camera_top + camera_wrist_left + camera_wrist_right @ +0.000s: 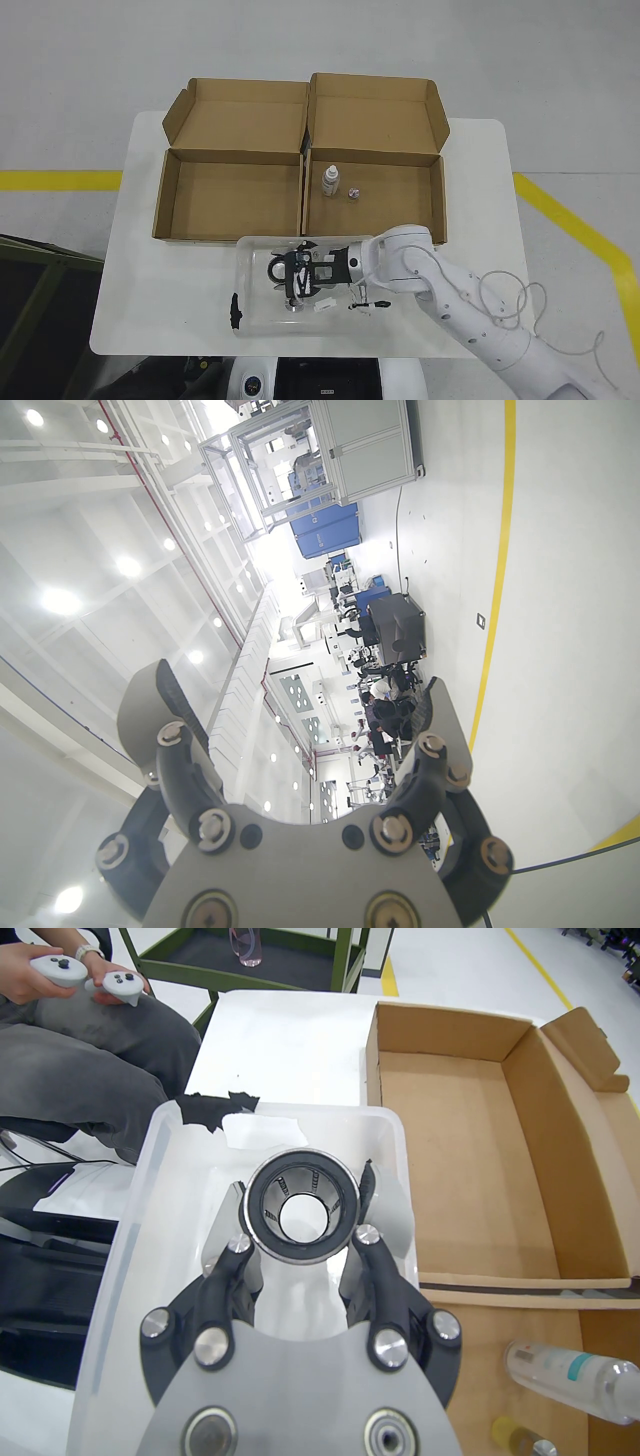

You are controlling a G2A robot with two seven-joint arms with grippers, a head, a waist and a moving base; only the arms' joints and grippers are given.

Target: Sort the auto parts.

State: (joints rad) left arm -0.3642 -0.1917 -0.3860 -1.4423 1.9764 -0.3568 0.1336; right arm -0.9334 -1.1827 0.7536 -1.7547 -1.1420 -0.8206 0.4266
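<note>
The left hand [300, 695] is open and holds nothing. At ten o'clock on the white counter [140, 280], one brown cardboard box [228, 195] has no parts yet. At six o'clock, the right hand [301, 1180] grips a shiny metal ring [302, 1255] in the clear plastic tub [250, 300], where more parts seem to wait. At one o'clock, the other box [400, 200] holds a small bottle [331, 181] and a tiny part [353, 192].
</note>
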